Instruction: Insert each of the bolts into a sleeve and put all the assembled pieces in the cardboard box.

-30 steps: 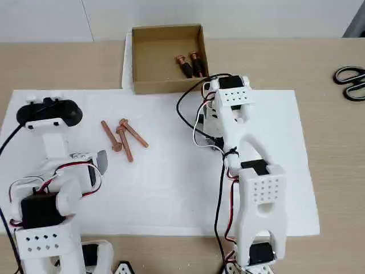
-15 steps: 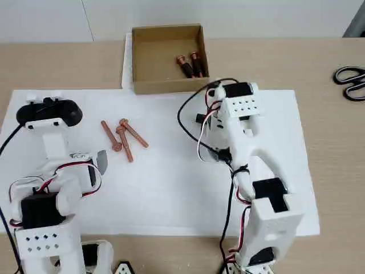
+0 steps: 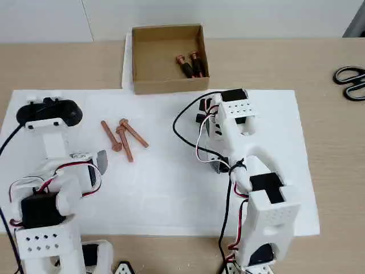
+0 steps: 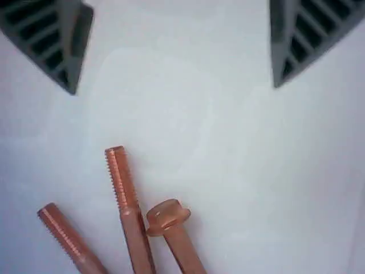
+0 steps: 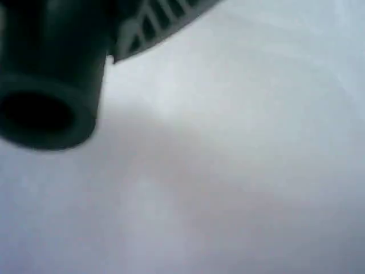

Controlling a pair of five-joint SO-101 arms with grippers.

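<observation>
Right gripper (image 3: 204, 112): clamped on a black tubular plastic sleeve (image 5: 48, 85). The sleeve has a smooth wall and a thick rim, with its open bore facing the wrist camera. One grey ribbed finger (image 5: 151, 25) lies along it. The sleeve's far end is cut off at the frame edge. From above, the white perforated wrist housing covers most of the gripper, which is low over the matte white sheet (image 3: 171, 188), near the box.

Left gripper (image 4: 174, 85): jaws spread wide with nothing between them, dark grey ribbed tips, just short of the bolts.

Three copper-coloured metal bolts (image 3: 124, 137) lie loose on the sheet in a fan, touching near the heads. They have threaded shanks and flanged hex heads. In the left wrist view their lower ends run out of frame.

Brown cardboard box (image 3: 137, 57): open top, at the sheet's far edge. Two assembled pieces (image 3: 191, 64) lie side by side inside by the right wall, copper heads showing from black sleeves.

Light wooden table (image 3: 331, 142) is under everything. Black-handled scissors (image 3: 351, 80) lie at the right edge, partly cut off.
</observation>
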